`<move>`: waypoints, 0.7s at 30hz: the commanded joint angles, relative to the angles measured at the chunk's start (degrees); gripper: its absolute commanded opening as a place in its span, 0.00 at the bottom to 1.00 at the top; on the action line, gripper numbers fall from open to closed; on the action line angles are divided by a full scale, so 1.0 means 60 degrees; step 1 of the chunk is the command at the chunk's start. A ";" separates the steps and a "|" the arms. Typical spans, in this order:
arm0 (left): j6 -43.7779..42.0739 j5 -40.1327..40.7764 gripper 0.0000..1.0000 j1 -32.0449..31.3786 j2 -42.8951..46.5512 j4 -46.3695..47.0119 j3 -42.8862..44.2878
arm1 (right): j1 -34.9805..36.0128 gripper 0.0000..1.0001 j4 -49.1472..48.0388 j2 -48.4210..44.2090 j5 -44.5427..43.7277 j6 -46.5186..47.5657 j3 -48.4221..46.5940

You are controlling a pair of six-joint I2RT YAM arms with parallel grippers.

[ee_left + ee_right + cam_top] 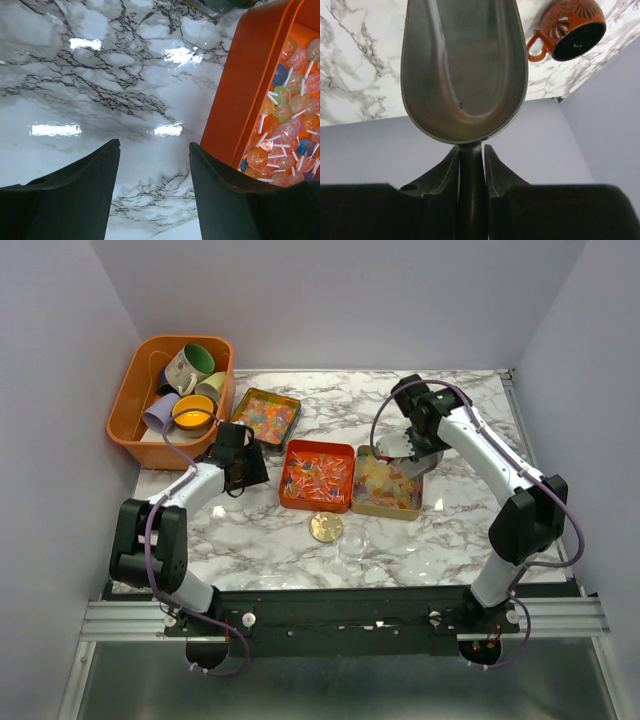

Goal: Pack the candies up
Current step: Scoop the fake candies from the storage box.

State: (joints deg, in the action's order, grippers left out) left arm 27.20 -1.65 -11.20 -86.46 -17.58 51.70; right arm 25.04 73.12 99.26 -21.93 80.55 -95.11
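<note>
The candies fill three trays. Mixed colours lie in an olive tray (265, 417), stick candies (285, 125) in an orange tray (318, 476), and more mixed colours in a tan tray (388, 487). My left gripper (248, 466) (155, 144) is open over bare marble just left of the orange tray's wall (235, 95), with nothing between its fingers. My right gripper (412, 443) (471, 146) is shut on the handle of a metal scoop (465, 65). It holds the scoop (392, 449) above the tan tray's far edge, and the bowl looks empty.
An orange bin (130, 400) with several mugs stands at the back left. A flat gold disc (325, 528) and a clear round lid (356, 544) lie in front of the trays. The right wrist view shows an orange patterned mug (567, 27) on the marble near the wall.
</note>
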 commanded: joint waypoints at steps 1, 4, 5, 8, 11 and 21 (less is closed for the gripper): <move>0.0286 -0.0896 0.67 0.0021 -0.0312 0.0455 -0.0048 | 0.0441 0.01 -0.0365 0.0331 -0.1498 0.0621 -0.0146; 0.0447 -0.1058 0.67 0.0021 -0.0459 0.0616 -0.0135 | 0.0690 0.01 -0.0980 0.0360 -0.2244 0.1001 0.0294; 0.0447 -0.1101 0.67 0.0021 -0.0473 0.0674 -0.0165 | 0.0835 0.01 -0.1068 0.0389 -0.2364 0.1032 0.0310; 0.0579 -0.1292 0.67 0.0021 -0.0532 0.0894 -0.0326 | 0.1056 0.01 -0.1054 0.0667 -0.2774 0.1032 0.0280; 0.0622 -0.1511 0.67 0.0021 -0.0576 0.1012 -0.0355 | 0.1159 0.01 -0.1214 0.0829 -0.3155 0.1135 0.0426; 0.0682 -0.2024 0.68 0.0007 -0.0620 0.1158 -0.0121 | 0.1540 0.01 -0.1114 0.1137 -0.3376 0.0506 0.1496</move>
State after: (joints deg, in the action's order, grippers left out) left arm 31.11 -10.52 -11.20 -89.69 -12.27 50.11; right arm 32.80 65.34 104.71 -39.11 85.34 -88.55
